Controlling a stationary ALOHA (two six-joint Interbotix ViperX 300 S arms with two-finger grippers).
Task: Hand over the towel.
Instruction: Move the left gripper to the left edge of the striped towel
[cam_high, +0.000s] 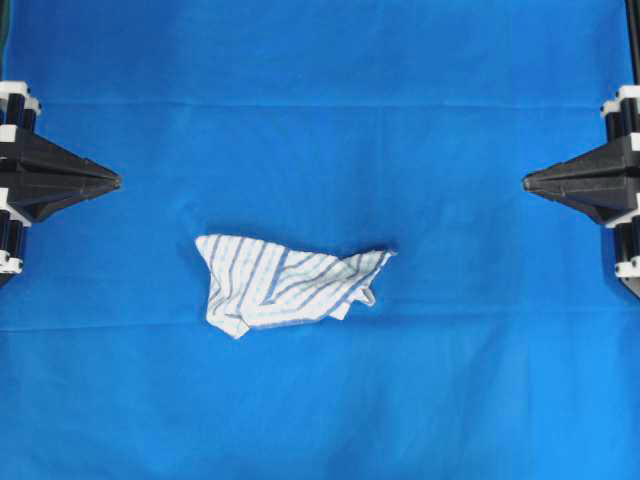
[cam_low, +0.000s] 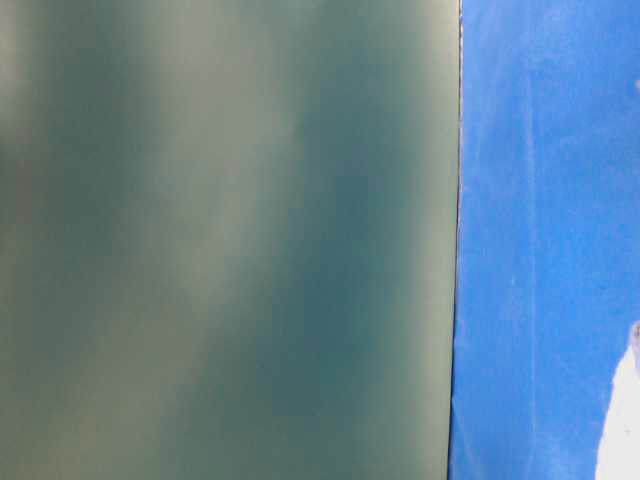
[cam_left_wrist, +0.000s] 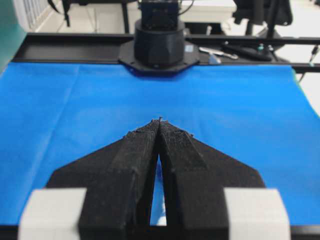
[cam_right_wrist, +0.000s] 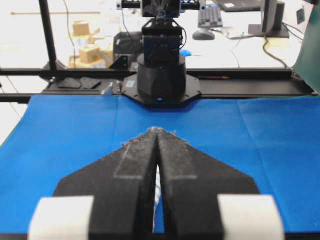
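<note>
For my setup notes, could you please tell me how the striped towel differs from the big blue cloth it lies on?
The towel is white with thin stripes; the blue cloth is one plain colour. The towel is small and crumpled into a heap; the blue cloth is spread flat, with only faint creases, across nearly the whole overhead view. Both are soft fabric, and neither hand touches them.

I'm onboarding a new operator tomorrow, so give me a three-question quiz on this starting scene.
1. True or false: the left gripper already holds the towel.
2. Multiple choice: in the overhead view, the towel lies A) crumpled on the blue cloth, nearer the left gripper; B) folded flat under the right gripper; C) hanging between both grippers.
3. Fill in: both grippers' jaws are ____.

Key
1. False: it lies apart from both grippers.
2. A
3. shut, as both wrist views show.
</note>
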